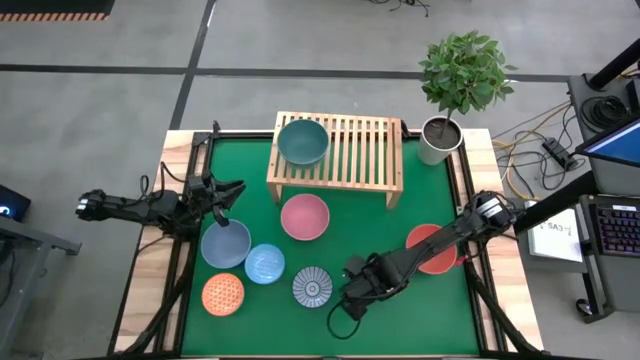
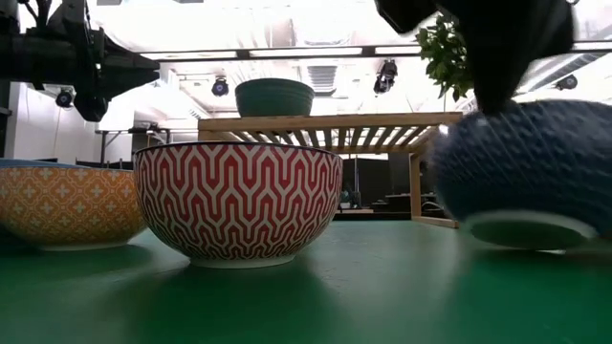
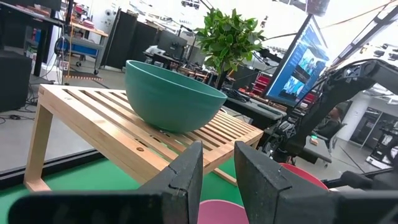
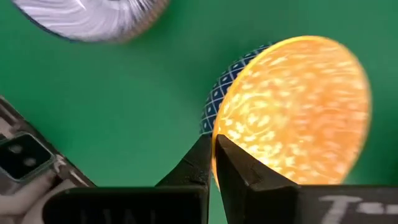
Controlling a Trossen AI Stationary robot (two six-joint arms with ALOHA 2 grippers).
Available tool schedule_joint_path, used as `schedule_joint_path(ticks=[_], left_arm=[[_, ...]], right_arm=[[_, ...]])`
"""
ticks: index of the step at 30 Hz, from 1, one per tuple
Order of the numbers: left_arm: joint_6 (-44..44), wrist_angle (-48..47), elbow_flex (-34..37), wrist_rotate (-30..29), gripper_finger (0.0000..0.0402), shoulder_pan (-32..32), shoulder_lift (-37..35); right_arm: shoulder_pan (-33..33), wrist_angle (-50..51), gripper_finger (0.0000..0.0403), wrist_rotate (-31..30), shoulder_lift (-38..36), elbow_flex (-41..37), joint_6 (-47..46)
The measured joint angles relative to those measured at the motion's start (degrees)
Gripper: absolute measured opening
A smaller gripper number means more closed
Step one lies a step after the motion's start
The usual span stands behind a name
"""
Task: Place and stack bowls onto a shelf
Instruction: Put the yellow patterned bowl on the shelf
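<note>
Robotics lab: monitor [image 3: 297, 59], desks, cables [image 1: 540, 135].

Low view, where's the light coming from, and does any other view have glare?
Low view: bright ceiling lights behind the shelf backlight it, leaving the near side of the red-patterned bowl in shade. Right wrist view: the yellow bowl glares pale inside, where the right gripper has its jaws shut on the rim. High view: even light, no glare on the green table.

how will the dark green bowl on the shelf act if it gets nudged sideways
The dark green bowl looks rigid, so it would probably slide rather than flex. Its rounded sides narrow to a small base on the shelf slats, so it may rock or catch in a gap.
</note>
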State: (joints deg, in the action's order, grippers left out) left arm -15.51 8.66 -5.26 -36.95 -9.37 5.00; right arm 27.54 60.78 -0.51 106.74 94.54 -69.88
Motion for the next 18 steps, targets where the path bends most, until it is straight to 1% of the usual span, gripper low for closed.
schedule_joint_path(ticks=[3,5,14,16,18], left_arm=[[0.0,0.5,0.0,0.0,0.0075,0.0,0.0],[-0.5,0.8,0.0,0.0,0.0075,0.0,0.0],[-1.3,0.8,0.0,0.0,0.0075,0.0,0.0],[-1.3,0.8,0.0,0.0,0.0075,0.0,0.0],[-1.3,0.8,0.0,0.0,0.0075,0.0,0.0]], right_arm=[[0.3,0.2,0.0008,-4.8,0.0,1.9,2.6],[0.3,0.2,0.0008,-6.8,-0.1,2.6,3.8],[1.0,0.0,0.0008,-7.2,-0.1,1.2,5.9],[1.4,-0.3,0.0008,-7.0,-0.1,1.1,9.4],[2.1,-2.8,0.0008,-6.6,-0.1,1.1,15.0]])
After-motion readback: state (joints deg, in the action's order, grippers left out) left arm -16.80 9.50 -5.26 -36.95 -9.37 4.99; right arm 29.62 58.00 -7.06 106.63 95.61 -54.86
